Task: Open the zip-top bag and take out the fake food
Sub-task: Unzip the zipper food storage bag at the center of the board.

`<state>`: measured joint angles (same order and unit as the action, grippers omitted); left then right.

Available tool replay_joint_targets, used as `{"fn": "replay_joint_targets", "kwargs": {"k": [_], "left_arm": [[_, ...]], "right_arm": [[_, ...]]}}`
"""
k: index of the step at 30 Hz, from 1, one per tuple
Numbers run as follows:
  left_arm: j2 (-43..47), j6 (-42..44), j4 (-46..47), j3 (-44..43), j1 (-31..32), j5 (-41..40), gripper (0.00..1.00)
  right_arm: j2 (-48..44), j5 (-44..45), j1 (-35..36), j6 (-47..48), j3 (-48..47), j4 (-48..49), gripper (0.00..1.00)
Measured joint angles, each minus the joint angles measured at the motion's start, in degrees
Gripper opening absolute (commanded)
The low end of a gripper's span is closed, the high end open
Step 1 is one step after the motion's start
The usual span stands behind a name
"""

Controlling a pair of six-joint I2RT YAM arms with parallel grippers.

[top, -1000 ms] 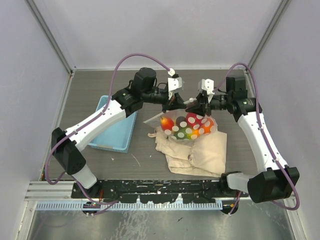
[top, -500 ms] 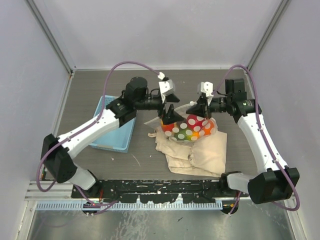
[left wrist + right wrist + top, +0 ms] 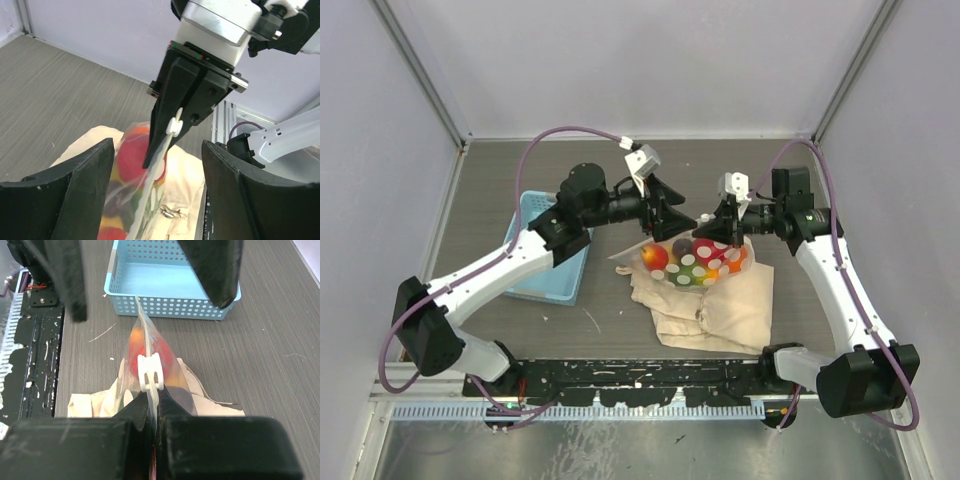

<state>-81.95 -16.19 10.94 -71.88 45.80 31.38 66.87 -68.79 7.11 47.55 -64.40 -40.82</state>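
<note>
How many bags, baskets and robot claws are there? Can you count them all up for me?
Bags: 2, the zip-top bag and the beige cloth bag
Baskets: 1, the blue basket
Robot claws: 2, the left gripper, open, and the right gripper, pinching the zip-top bag
Total: 5

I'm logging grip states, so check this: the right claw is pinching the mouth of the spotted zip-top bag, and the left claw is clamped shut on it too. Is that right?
Not quite. The left claw is open: the left wrist view shows its fingers wide apart, with the bag's edge between them. The right claw is indeed pinching the zip-top bag at its mouth.
</note>
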Motion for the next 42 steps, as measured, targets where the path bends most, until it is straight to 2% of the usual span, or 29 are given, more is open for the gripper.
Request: {"fn": "replay_joint_targets", "kwargs": {"k": [5, 9, 13, 22, 27, 31, 33, 34, 42], "left_arm": [[-1.0, 0.2, -0.1, -0.4, 2.4, -1.1, 0.56], [-3.2, 0.3, -0.2, -2.5, 2.9, -0.8, 0.53], [-5.0, 0.0, -0.1, -4.1, 3.0, -0.7, 0.35], [-7.2, -0.5, -0.5, -6.6, 3.4, -0.4, 0.36], [-7.7, -0.9, -0.5, -6.8, 3.8, 0.5, 0.17], [-8.1, -0.9, -0.5, -6.9, 3.8, 1.3, 0.12], [-8.2, -0.9, -0.5, -6.9, 3.8, 1.6, 0.02], [-8.2, -0.9, -0.7, -6.9, 3.8, 1.8, 0.0], [-8.1, 3.2, -3.4, -7.8, 3.8, 2.3, 0.0]], "right_arm": [[0.0, -0.5, -0.5, -1.2, 0.1, 0.3, 0.01], [0.0, -0.5, -0.6, -2.0, 0.1, 0.5, 0.01], [0.2, -0.6, -0.6, -2.5, 0.1, 0.5, 0.01], [0.7, -0.9, -0.6, -2.8, 0.1, 0.5, 0.01], [0.9, -0.9, -0.6, -2.9, 0.1, 0.5, 0.01], [1.1, -0.9, -0.6, -2.9, 0.1, 0.5, 0.01], [1.1, -0.9, -0.6, -2.9, 0.1, 0.5, 0.01], [1.1, -0.9, -0.7, -2.9, 0.1, 0.5, 0.01], [1.1, -1.2, -1.3, -3.0, 0.1, 0.4, 0.01]]}}
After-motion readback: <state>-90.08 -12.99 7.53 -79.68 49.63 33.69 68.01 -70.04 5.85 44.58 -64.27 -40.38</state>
